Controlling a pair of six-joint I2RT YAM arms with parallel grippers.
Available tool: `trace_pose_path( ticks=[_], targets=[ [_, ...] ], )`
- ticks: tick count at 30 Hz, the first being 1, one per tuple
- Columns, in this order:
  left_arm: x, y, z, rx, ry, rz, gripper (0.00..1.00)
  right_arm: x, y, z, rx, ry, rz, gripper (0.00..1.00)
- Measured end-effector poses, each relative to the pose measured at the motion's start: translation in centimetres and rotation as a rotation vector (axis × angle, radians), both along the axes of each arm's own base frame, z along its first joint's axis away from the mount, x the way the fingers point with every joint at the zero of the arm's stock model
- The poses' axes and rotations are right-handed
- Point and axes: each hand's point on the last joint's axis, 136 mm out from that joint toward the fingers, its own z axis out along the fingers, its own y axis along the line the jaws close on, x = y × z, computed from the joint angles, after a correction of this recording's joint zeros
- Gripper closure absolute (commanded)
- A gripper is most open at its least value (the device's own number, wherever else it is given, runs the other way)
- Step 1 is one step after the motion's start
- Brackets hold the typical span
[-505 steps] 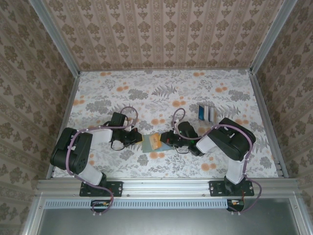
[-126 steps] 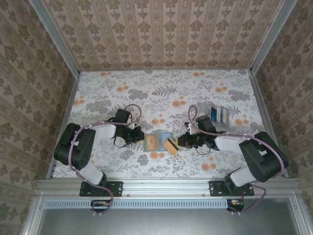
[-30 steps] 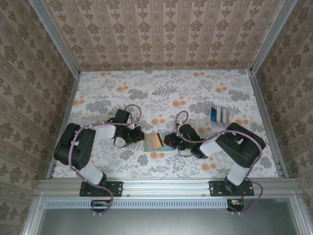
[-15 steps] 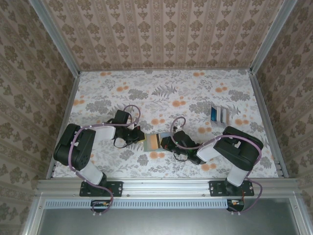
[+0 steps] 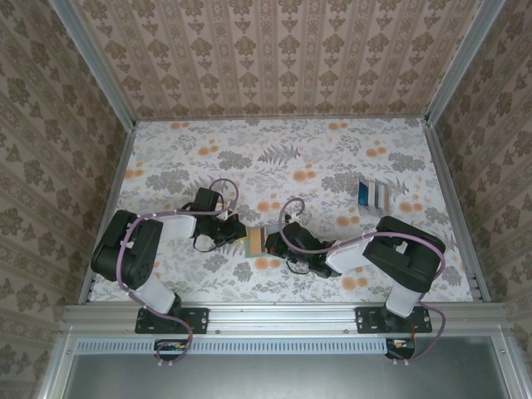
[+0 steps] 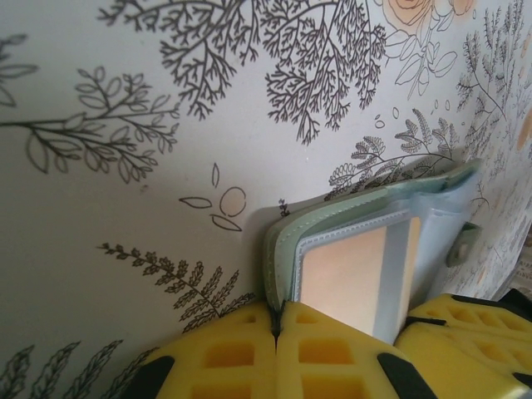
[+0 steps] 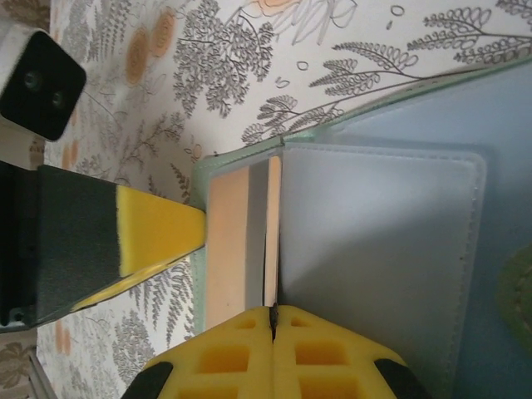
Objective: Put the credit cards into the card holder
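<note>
Sage stitched card holder [image 7: 382,224] | smooth rect. orange-tan card [image 7: 229,241] part under pocket

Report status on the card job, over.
Left gripper shut on card holder edge. Right gripper shut, tips at orange card, partly in slot. Spare cards far right. Nothing in the way.

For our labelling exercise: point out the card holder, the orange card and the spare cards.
card holder [image 7: 382,224], right wrist view, pale inner panel.
orange card [image 7: 224,241], right wrist view, its face.
spare cards [image 5: 374,194], top view, middle card.
</note>
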Motion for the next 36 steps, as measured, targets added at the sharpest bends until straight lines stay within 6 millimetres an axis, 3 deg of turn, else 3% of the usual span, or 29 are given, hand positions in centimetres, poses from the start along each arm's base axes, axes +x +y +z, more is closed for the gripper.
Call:
trace_pose_path(
  ticks=[4,7,11,14,17,19,23,30,36],
  targets=[
    [0.0,0.0,0.0,0.000,0.000,0.000,0.99,0.0,0.0,-0.2,-0.007,0.005,0.000,0.92],
    [0.0,0.0,0.0,-0.002,0.000,0.004,0.99,-0.1,-0.1,-0.2,-0.010,0.006,0.001,0.80],
    [0.0,-0.1,0.0,-0.007,-0.002,0.004,0.99,-0.3,-0.3,0.6,-0.021,-0.005,0.004,0.75],
    [0.0,-0.1,0.0,-0.009,-0.004,0.003,0.99,-0.4,-1.1,1.8,-0.049,-0.027,-0.004,0.70],
    [0.0,-0.1,0.0,-0.012,-0.006,0.003,0.99,-0.3,-2.3,3.6,-0.084,-0.069,-0.015,0.56],
    [0.0,-0.1,0.0,-0.011,-0.010,0.004,0.99,-0.3,-3.1,4.7,-0.107,-0.096,-0.026,0.52],
    [0.0,-0.1,0.0,-0.011,-0.012,0.003,0.99,-0.6,-4.2,4.7,-0.159,-0.097,-0.027,0.49],
    [0.0,-0.1,0.0,-0.015,-0.009,0.001,0.99,-1.9,-4.1,0.1,-0.232,0.022,0.024,0.47],
    [0.0,-0.1,0.0,-0.014,-0.009,0.002,0.99,-1.6,-2.8,0.3,-0.188,0.035,0.048,0.61]
  ],
)
